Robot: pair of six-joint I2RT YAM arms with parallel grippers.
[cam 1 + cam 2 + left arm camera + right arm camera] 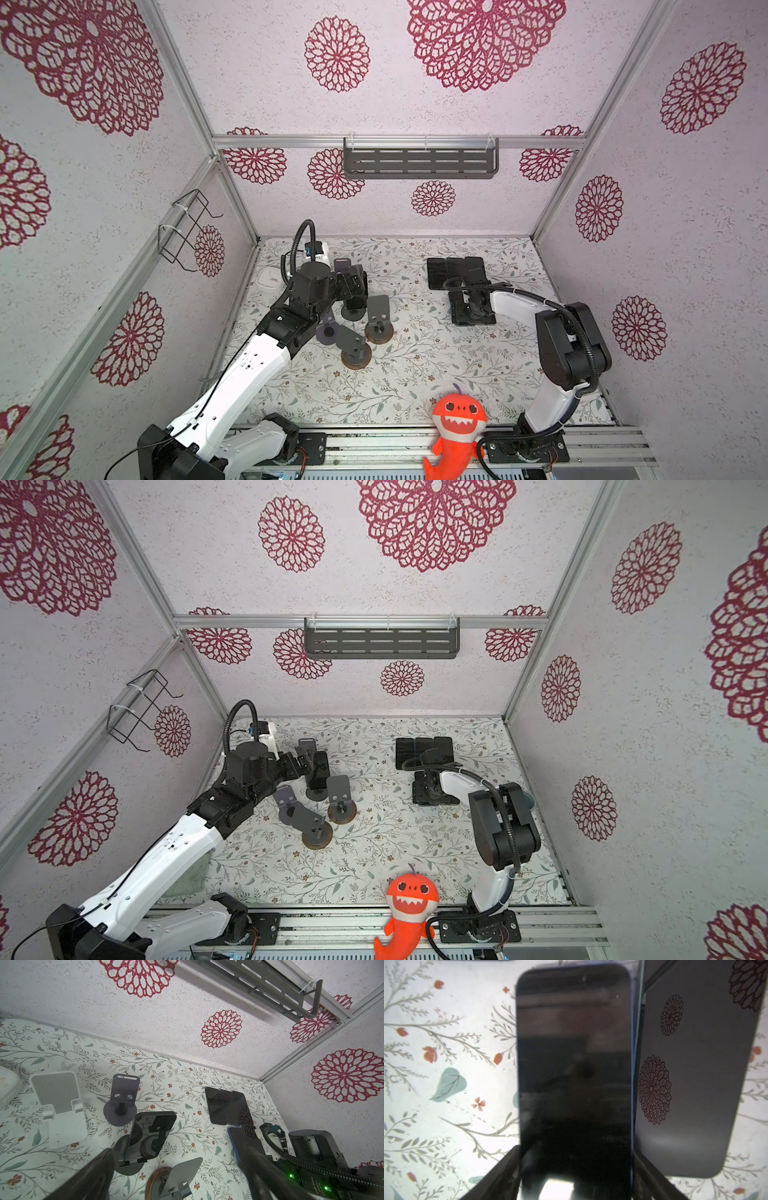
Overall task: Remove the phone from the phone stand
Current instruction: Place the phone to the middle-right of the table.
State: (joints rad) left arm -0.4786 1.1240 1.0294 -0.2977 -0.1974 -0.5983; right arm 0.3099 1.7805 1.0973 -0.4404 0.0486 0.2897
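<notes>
The phone (152, 1134) sits at the far left of the counter (436, 374). It is propped in its dark stand (133, 1170), leaning back, with its bottom edge caught in the stand's two small hooks. The left end effector (177, 1152) hangs right in front of it. Its fingers (97, 1169) are spread wide apart and grip nothing, and as far as I can see they are clear of the phone. Empty stands crowd round: a white one (58, 1095) off to the side, a purple-grey one (124, 1093) behind, and a grey one (182, 1176) nearer.

Across the counter, the right end effector (576, 1151) is low over a blue-edged phone (574, 1053) lying on the flowered surface. Its fingers are hard up against the phone's long sides, but I cannot tell whether they squeeze it or only flank it. Another phone (695, 1084) lies just beside it, the wall's flowers mirrored in its glass. More dark phones (457, 270) lie flat behind.
</notes>
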